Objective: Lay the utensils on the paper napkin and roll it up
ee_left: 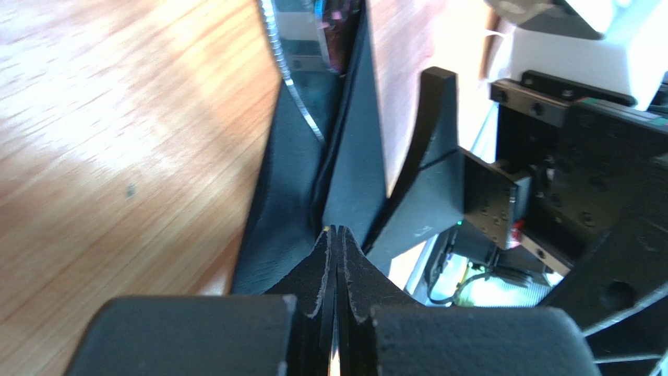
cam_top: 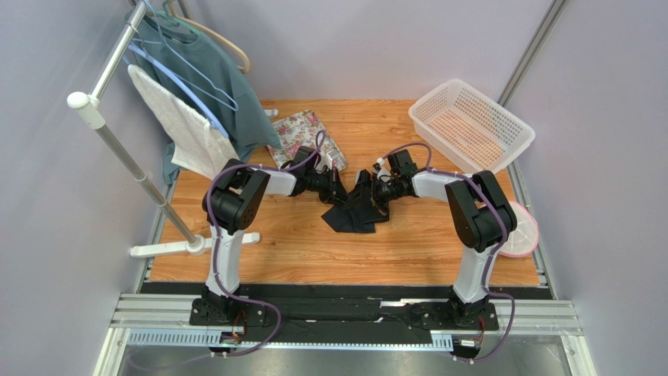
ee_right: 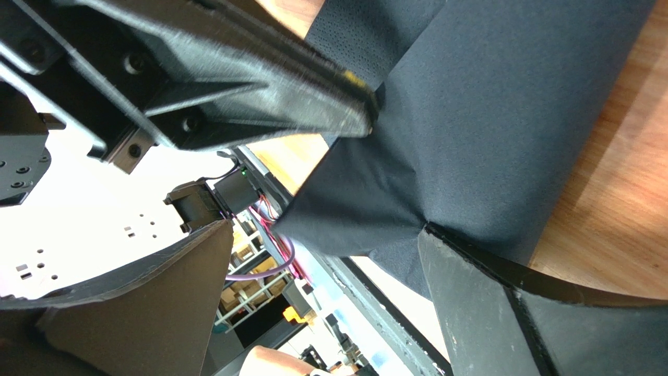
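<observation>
Left wrist view: left gripper (ee_left: 337, 235) jaws pressed together, pinching an edge of the black napkin (ee_left: 349, 172). Sheet rises from the pinch toward 12 o'clock in creased folds, lifted off the wooden table (ee_left: 117, 141). Farther on, at 11 o'clock, a silvery serrated edge shows, lying against the napkin's fold. One finger (ee_left: 435, 125) of the right gripper stands at 2 o'clock, just beside the sheet.

Right wrist view: right gripper (ee_right: 325, 229) fingers spread wide, closed on nothing. A corner of the napkin (ee_right: 470, 125) hangs between them and touches the finger at 5 o'clock. Left gripper (ee_right: 364, 106) at 11 o'clock, clamped on the sheet.

Top external view: left gripper (cam_top: 337, 188) and right gripper (cam_top: 376, 192) meet at table centre over the crumpled napkin (cam_top: 353, 219). Pink-rimmed plate (cam_top: 521, 231) at 3 o'clock. Garment rack (cam_top: 117, 149) with white towel (cam_top: 184, 125) at 9–10 o'clock. Floral cloth (cam_top: 302, 129) at 11 o'clock. White basket (cam_top: 470, 125) at 1 o'clock.
</observation>
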{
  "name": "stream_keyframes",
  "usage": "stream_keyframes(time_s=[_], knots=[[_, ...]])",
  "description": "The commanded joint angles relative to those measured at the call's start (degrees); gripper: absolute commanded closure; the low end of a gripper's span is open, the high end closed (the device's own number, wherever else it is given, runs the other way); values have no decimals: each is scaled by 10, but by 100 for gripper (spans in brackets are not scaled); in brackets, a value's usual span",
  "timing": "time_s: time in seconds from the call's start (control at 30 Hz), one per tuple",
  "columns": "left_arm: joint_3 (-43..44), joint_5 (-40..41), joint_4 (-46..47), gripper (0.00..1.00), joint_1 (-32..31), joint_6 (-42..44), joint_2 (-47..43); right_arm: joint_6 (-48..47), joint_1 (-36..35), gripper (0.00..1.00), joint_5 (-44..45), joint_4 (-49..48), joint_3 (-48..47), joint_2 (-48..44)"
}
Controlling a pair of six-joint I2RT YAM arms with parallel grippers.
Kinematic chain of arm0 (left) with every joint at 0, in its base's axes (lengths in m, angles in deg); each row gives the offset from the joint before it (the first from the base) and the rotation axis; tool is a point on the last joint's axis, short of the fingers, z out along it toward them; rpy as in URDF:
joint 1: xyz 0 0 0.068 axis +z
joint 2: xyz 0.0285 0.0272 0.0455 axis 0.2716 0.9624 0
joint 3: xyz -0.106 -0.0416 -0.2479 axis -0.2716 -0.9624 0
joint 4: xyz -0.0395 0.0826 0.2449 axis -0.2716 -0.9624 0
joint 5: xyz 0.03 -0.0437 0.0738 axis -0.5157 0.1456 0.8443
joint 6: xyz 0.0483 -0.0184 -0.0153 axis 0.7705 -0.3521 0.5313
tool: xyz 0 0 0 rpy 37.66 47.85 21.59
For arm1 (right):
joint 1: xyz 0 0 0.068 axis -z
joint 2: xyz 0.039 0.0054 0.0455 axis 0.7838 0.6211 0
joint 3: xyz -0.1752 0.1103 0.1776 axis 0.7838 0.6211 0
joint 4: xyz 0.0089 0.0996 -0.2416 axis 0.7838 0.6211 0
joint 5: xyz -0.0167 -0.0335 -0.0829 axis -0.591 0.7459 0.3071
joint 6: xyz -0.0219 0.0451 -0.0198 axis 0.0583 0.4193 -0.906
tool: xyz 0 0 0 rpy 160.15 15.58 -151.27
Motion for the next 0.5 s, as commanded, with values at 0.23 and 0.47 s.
stream_keyframes(time_s=[0.23, 0.47], knots=[[23, 33, -57, 100, 5, 60, -17, -25, 1, 5, 31, 7, 7, -42], [25, 35, -54, 100, 7, 58, -17, -10, -4, 28, 33, -6, 9, -36]])
